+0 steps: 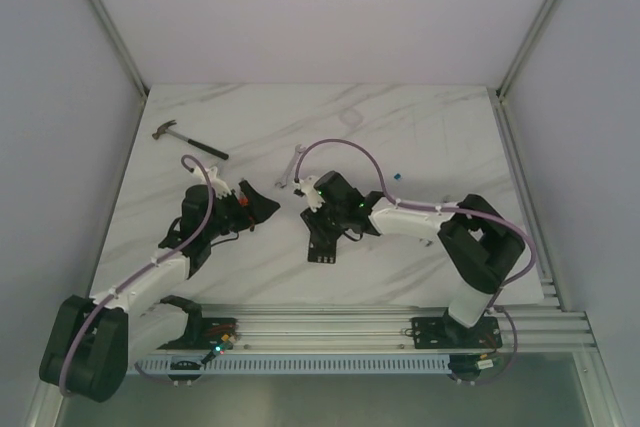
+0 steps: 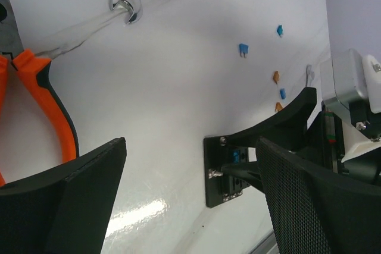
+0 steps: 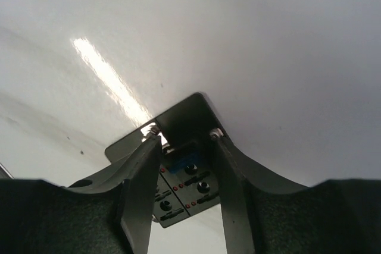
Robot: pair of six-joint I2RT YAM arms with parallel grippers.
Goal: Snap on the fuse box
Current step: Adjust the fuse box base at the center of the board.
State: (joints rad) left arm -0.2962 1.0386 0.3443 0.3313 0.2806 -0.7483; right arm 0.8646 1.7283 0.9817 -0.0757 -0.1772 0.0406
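Note:
The fuse box [image 1: 322, 245] is a small black block lying flat at the table's middle. In the right wrist view the fuse box [image 3: 189, 184] shows slots, red dots and a blue fuse. My right gripper [image 1: 318, 221] is down on it, and its fingers [image 3: 141, 173] are opening, part-way apart over the box. The box also shows in the left wrist view [image 2: 215, 176]. My left gripper [image 1: 250, 209] is open and empty, left of the box, with bare table between its fingers [image 2: 65, 206].
Orange-handled pliers [image 2: 44, 84] lie by the left gripper. A wrench [image 1: 290, 169] lies behind the fuse box and a hammer [image 1: 182, 138] at the far left. Several loose blue and amber fuses [image 2: 243, 49] lie beyond the box. An aluminium rail [image 1: 400, 322] runs along the near edge.

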